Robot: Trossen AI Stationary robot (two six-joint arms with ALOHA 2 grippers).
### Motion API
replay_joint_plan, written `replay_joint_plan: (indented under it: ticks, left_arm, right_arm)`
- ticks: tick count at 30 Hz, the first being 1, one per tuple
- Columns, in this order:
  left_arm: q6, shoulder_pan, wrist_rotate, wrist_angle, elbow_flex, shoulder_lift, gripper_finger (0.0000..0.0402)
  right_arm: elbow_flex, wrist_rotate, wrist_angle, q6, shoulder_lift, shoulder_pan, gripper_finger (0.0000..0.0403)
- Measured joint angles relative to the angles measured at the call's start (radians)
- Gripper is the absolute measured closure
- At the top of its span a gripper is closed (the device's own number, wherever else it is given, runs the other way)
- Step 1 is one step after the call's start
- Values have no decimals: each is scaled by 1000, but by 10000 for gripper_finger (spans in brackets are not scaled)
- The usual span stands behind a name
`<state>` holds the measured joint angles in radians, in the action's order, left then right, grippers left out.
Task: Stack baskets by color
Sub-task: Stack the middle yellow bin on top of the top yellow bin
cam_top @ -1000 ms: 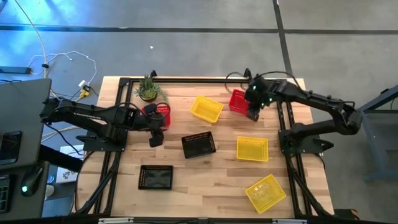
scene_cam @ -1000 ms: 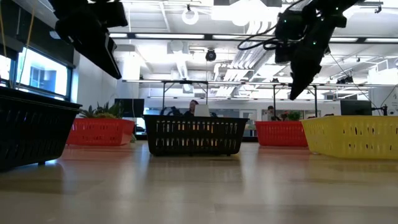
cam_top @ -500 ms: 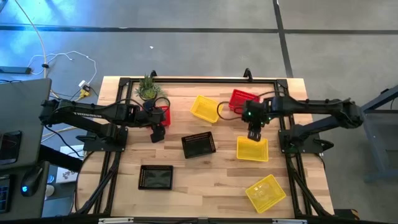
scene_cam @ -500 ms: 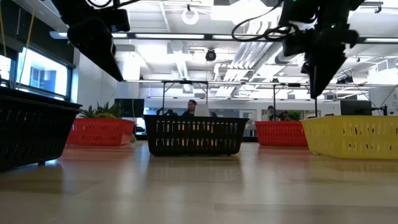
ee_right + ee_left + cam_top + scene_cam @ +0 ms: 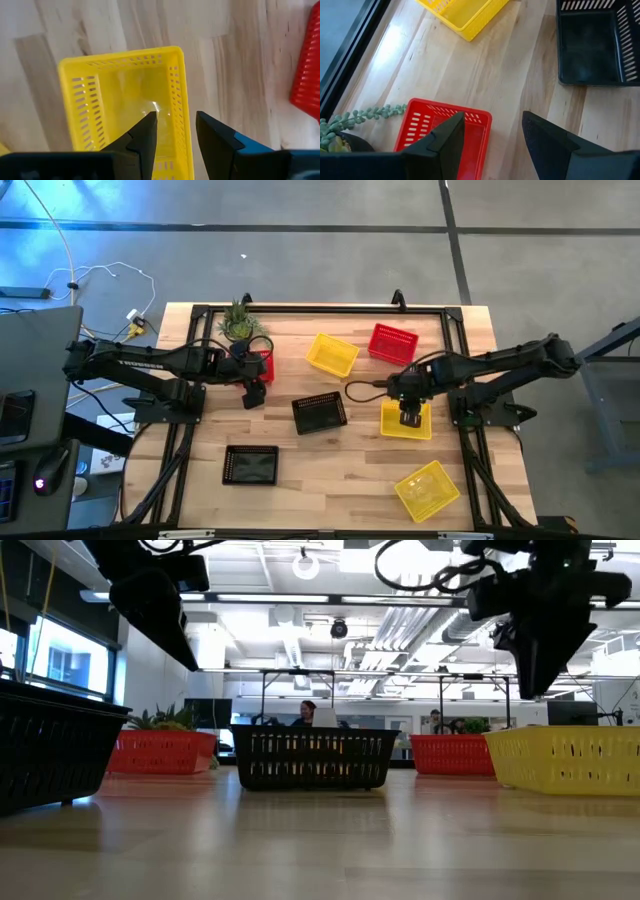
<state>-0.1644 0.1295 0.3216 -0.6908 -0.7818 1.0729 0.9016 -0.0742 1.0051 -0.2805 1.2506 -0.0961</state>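
The right fingers (image 5: 410,416) hung open and empty over a yellow basket (image 5: 406,420) on the counter (image 5: 340,465), one wall of it below the gap between them; the right wrist view cut off the basket's near end. A red basket (image 5: 393,343) lay beyond them, only its edge showing in that wrist view.

The left fingers (image 5: 253,394) stood open, holding nothing, well above and beside another red basket (image 5: 261,365), partly hidden by the arm from above and cut off in the left wrist view. A plant (image 5: 238,322) stood beside it. Ahead of these fingers lay a black basket (image 5: 320,413) and a second yellow one (image 5: 332,354).

Farther off sat another black basket (image 5: 251,465) and a third yellow one (image 5: 427,489). No basket was nested in another.
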Motion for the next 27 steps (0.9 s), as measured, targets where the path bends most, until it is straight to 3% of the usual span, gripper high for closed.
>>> replay_joint_plan:
  ticks: [19, 22, 27]
  left_arm:
    - [30, 0, 0, 1, 0, 0, 216]
    - [37, 0, 0, 1, 0, 0, 216]
    - [37, 0, 0, 0, 0, 0, 216]
  right_arm:
    - [-1, -31, 4, -81, 253, -2, 283]
    - [-1, -30, 5, -97, 276, -2, 302]
    - [-1, -27, 8, -103, 300, -2, 374]
